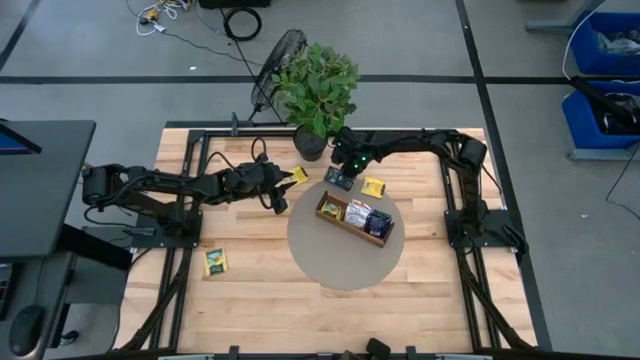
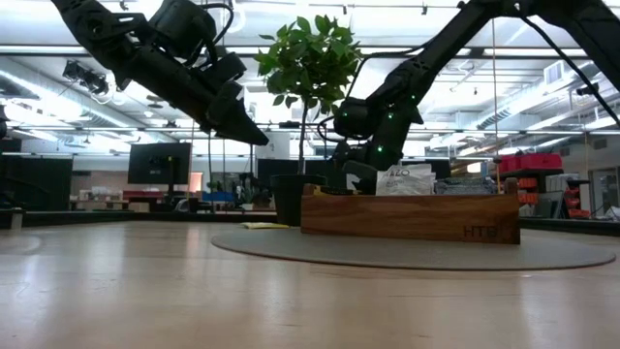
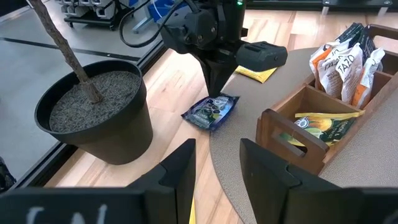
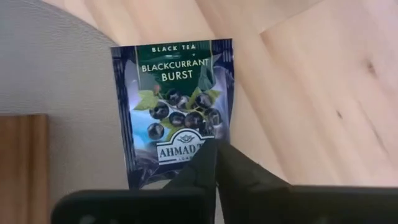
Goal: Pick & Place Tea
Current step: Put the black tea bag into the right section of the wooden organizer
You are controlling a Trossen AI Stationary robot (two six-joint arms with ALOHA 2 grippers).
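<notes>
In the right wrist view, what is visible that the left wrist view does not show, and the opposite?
Only the right wrist view shows the printed label of the dark blue packet: black tea, blackcurrant. Only the left wrist view shows the plant pot, the wooden box with packets standing in it, a yellow packet beyond, and the open left gripper. Both show the right gripper, shut, with its tips at one edge of the dark blue packet, which lies partly on the grey round mat.
</notes>
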